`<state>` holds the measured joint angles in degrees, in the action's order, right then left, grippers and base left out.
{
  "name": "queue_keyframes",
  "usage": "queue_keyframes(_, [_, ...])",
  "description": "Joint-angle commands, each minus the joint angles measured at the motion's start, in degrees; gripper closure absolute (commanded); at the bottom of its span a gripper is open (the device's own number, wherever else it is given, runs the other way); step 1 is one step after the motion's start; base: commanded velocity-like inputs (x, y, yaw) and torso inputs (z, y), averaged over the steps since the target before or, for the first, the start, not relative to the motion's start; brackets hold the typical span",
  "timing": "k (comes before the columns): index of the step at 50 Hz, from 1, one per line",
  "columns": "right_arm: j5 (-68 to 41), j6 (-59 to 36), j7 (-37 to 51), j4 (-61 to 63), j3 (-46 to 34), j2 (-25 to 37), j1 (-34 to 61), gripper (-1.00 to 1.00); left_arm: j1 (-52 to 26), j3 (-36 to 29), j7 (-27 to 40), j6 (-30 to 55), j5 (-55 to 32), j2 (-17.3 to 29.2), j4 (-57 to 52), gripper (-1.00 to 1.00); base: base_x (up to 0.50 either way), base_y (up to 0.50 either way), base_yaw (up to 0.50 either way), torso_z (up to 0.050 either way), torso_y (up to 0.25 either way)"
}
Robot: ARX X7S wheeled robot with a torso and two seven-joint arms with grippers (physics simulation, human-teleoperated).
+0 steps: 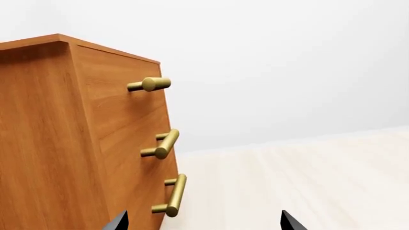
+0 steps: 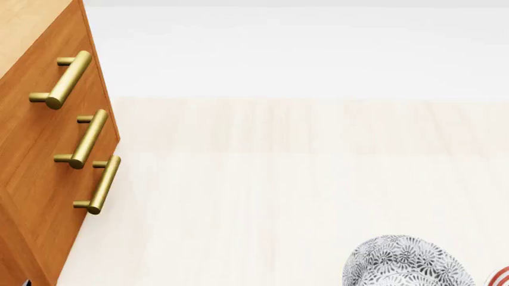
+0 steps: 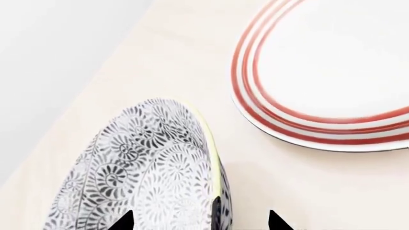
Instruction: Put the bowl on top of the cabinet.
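Note:
The bowl (image 2: 402, 262), white with a dense grey floral pattern, sits on the pale floor at the lower right of the head view. In the right wrist view the bowl (image 3: 147, 167) fills the near part, its yellowish rim running between the two dark fingertips. My right gripper (image 3: 199, 223) is open, its fingertips set wide apart on either side of that rim. The orange-brown cabinet (image 2: 40, 155) stands at the left. My left gripper (image 1: 204, 224) is open beside the cabinet (image 1: 51, 134), with nothing held. Only a small black bit of my left gripper shows in the head view, at the bottom left edge.
A flat white plate with red rings (image 3: 332, 72) lies on the floor just beyond the bowl; its edge (image 2: 501, 277) shows at the head view's lower right corner. Three brass bar handles (image 1: 169, 194) stick out from the cabinet front. A white wall rises behind the pale floor.

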<state>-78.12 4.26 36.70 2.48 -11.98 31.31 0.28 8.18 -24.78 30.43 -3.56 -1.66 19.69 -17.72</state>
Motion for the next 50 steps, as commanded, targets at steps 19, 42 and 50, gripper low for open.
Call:
queue_keyframes(19, [-1.9, -3.6, -1.4, -6.4, -1.7, -0.7, 4.6, -1.0, -0.1, -0.4, 0.4, -0.1, -0.2, 0.3, -0.1, -1.0, 0.0, 0.0, 0.0, 0.0, 0.0])
queue_keyframes(42, [-2.1, -3.6, -0.8, -6.3, -1.6, -0.8, 4.5, 1.0, 0.0, -0.7, 0.7, -0.4, -0.3, 0.7, -0.1, -1.0, 0.0, 0.0, 0.0, 0.0, 0.0])
queue_keyframes(50, [-2.0, -3.2, -0.5, -6.0, -1.4, -0.8, 4.1, 1.0, -0.1, -0.8, 0.8, -0.3, -0.3, 0.7, -0.1, -1.0, 0.0, 0.0, 0.0, 0.0, 0.0])
